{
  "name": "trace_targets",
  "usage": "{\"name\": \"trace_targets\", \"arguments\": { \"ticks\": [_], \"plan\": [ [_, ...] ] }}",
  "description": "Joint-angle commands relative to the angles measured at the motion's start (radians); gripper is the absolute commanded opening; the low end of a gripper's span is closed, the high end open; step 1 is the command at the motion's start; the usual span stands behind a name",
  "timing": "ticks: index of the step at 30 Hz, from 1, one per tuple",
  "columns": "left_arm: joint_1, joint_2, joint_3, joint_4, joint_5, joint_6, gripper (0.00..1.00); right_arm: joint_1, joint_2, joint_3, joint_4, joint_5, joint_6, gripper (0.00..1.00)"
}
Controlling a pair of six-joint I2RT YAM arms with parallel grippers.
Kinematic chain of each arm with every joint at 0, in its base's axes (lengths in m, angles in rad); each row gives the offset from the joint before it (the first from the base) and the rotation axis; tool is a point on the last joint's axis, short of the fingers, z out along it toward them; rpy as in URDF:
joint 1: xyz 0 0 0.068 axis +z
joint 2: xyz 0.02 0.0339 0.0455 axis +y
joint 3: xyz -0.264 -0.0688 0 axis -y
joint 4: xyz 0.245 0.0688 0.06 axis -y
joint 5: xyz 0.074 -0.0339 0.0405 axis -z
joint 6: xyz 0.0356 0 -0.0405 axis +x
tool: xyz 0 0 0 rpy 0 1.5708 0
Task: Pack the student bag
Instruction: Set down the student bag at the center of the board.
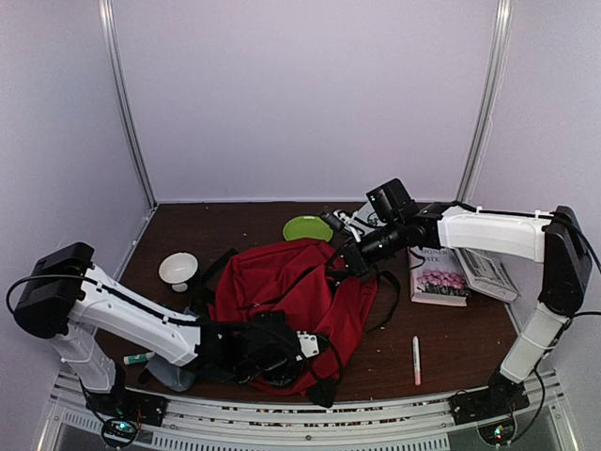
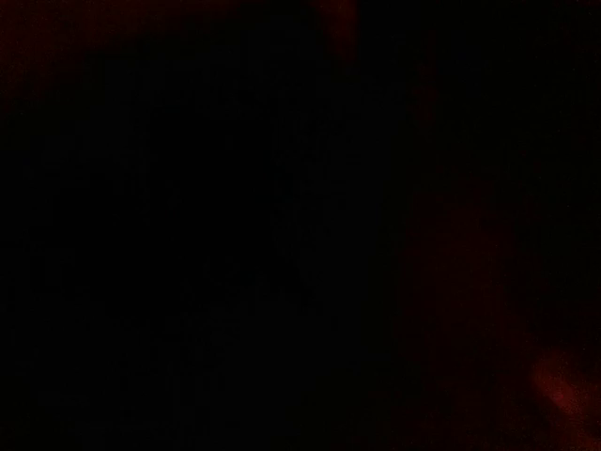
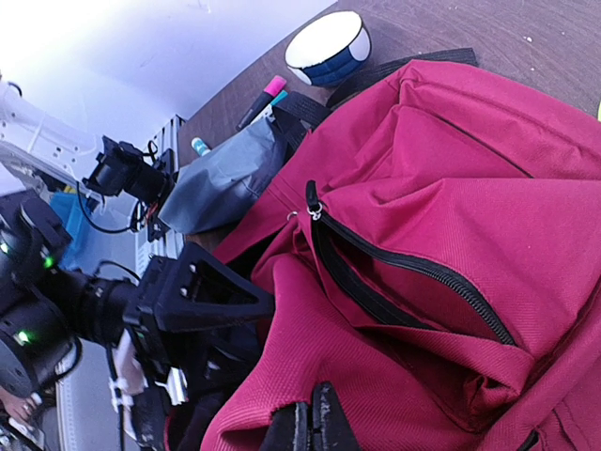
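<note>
Right jaws pinching red student bag [image 3: 451, 188], flowered book [image 1: 439, 279], title unreadable

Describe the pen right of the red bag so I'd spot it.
Find the big red backpack in the middle. Right of it, near the front edge, a slim white pen lies alone on the brown table. Unlike the flowered book behind it, it is a thin stick with a reddish tip.

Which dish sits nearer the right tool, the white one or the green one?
The lime-green round plate, just beyond the right tool; the white round bowl stands across the red fabric backpack, at its left.
</note>
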Motion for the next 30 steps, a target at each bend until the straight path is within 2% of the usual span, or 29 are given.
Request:
{"name": "trace_targets", "arguments": {
  "ticks": [1, 4, 6, 7, 8, 10, 13, 14, 17, 21, 26, 30],
  "plan": [
    [0.011, 0.045, 0.034, 0.174, -0.036, 0.04, 0.98, -0.017, -0.021, -0.022, 0.107, -0.042, 0.092, 0.0],
    [0.004, 0.062, 0.035, 0.185, -0.004, 0.054, 0.98, -0.028, -0.012, -0.021, 0.11, -0.051, 0.1, 0.0],
    [-0.009, 0.112, 0.059, 0.195, -0.079, 0.097, 0.97, -0.034, -0.003, -0.022, 0.115, -0.067, 0.103, 0.0],
    [-0.01, 0.145, 0.092, 0.172, -0.129, 0.1, 0.89, -0.036, 0.001, -0.021, 0.114, -0.068, 0.102, 0.0],
    [-0.008, 0.174, 0.13, 0.129, -0.167, 0.099, 0.77, -0.036, 0.003, -0.02, 0.111, -0.065, 0.094, 0.0],
    [-0.006, 0.178, 0.149, 0.138, -0.221, 0.106, 0.46, -0.038, 0.0, -0.021, 0.097, -0.053, 0.07, 0.0],
    [0.002, 0.055, 0.047, 0.216, -0.233, 0.085, 0.03, -0.044, -0.023, -0.024, 0.058, -0.02, 0.0, 0.03],
    [0.009, 0.006, 0.022, 0.216, -0.229, 0.07, 0.0, -0.048, -0.035, -0.025, 0.042, -0.006, -0.02, 0.04],
    [0.029, -0.123, -0.006, 0.175, -0.239, 0.027, 0.0, -0.076, -0.071, -0.033, 0.017, 0.026, -0.099, 0.11],
    [0.069, -0.278, 0.019, 0.103, -0.17, -0.035, 0.0, -0.105, -0.097, -0.018, -0.077, 0.016, -0.276, 0.31],
    [0.106, -0.338, 0.04, 0.061, -0.102, -0.093, 0.0, -0.097, -0.17, -0.021, -0.215, -0.013, -0.493, 0.43],
    [0.111, -0.361, -0.001, 0.042, 0.01, -0.131, 0.0, -0.057, -0.255, -0.063, -0.324, 0.132, -0.769, 0.47]
  ]
}}
